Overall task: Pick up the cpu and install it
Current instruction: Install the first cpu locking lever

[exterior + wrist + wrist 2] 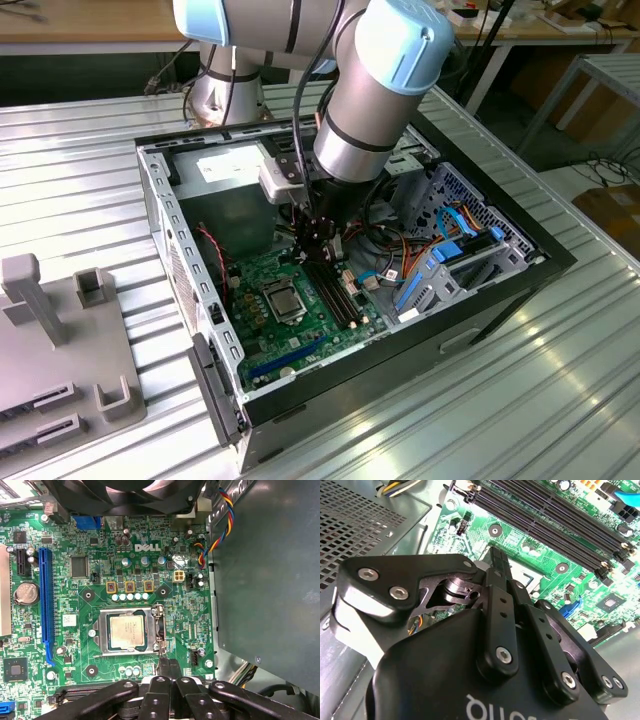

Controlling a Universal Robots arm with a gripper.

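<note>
Gripper [169, 667] above motherboard [75, 600], fingers pressed together, nothing between them; tips just beside socket [129, 632] edge, at socket's 6 o'clock in first wrist view. Cpu [127, 631] seated flat inside socket, silver top exposed, metal frame around it. Exterior view: arm reaches down into open computer case [160, 215]; cpu [279, 297] at 7 o'clock from gripper [322, 245].
</note>
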